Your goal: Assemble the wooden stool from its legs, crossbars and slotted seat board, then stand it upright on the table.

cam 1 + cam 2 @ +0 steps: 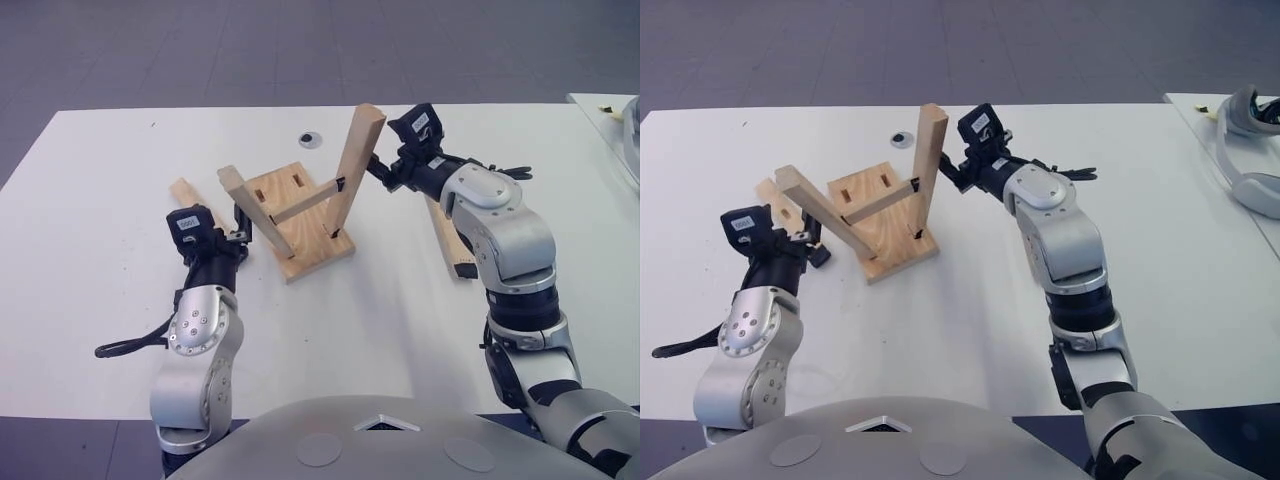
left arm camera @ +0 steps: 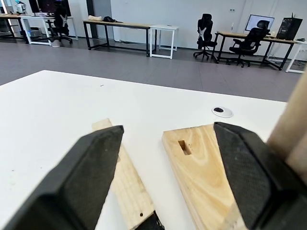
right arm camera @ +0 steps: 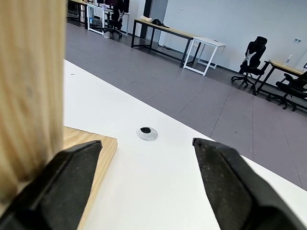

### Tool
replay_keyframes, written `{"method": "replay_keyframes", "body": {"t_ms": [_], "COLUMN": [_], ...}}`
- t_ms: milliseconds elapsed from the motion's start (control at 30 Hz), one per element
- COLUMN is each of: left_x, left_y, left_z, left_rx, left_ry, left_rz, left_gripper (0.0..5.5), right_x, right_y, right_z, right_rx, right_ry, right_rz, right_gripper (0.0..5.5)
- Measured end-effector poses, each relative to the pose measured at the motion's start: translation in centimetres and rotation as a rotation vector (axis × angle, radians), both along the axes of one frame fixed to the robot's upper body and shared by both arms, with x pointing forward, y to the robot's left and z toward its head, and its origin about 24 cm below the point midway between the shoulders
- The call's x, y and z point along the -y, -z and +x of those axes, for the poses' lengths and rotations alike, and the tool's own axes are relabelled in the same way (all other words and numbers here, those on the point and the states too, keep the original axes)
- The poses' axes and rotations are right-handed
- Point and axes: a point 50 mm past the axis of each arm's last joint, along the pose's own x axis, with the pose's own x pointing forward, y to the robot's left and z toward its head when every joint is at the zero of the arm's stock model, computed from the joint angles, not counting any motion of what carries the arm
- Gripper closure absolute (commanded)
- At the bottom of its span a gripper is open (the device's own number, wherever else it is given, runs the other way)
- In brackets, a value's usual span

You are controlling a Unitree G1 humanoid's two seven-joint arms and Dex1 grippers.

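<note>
The slotted seat board [image 1: 312, 238] lies flat on the white table. Two legs stand up from it: a left one [image 1: 250, 205] and a right one [image 1: 358, 160], joined by a crossbar [image 1: 305, 207]. My left gripper [image 1: 240, 232] is open, low beside the left leg's foot, by the board's left edge [image 2: 192, 163]. My right gripper [image 1: 378, 170] is open, right of the right leg's upper half; that leg [image 3: 29, 91] stands beside one finger [image 3: 62, 182], not between the two. One loose leg [image 1: 183, 190] lies behind my left gripper. Another [image 1: 448, 240] lies under my right forearm.
A round cable grommet [image 1: 310, 139] sits in the table behind the stool. A second table at the far right carries a white headset [image 1: 1250, 140]. The table's near half and left side are bare.
</note>
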Motion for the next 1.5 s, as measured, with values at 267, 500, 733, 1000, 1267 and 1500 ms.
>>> {"method": "replay_keyframes", "body": {"t_ms": [267, 500, 733, 1000, 1267, 1500], "left_x": [-9.1, -6.2, 2.8, 3.5, 3.6, 1.0], "left_y": [-3.9, -18.6, -21.0, -9.1, -8.3, -9.0], "left_z": [0.6, 7.4, 8.3, 4.4, 3.7, 8.5], "left_rx": [0.090, 0.620, 0.624, 0.319, 0.357, 0.297], "left_ry": [-0.051, 0.171, 0.512, 0.430, 0.432, 0.365], "left_rz": [0.293, 0.259, -0.095, -0.403, -0.426, -0.329], "left_gripper": [2.01, 2.01, 2.01, 2.01, 2.01, 2.01], "right_x": [5.2, 0.2, -5.5, -4.4, -4.6, -5.2], "right_y": [0.3, -11.0, -16.9, -7.3, -6.8, -7.1], "right_z": [6.1, 7.6, 3.2, 1.7, 1.8, 3.6], "right_rx": [0.018, 0.200, 0.134, -0.176, -0.230, -0.299], "right_ry": [0.178, 0.040, -0.213, -0.131, -0.101, -0.092], "right_rz": [-0.134, 0.367, 0.609, 0.459, 0.466, 0.481], "right_gripper": [1.90, 1.90, 1.90, 1.90, 1.90, 1.90]}}
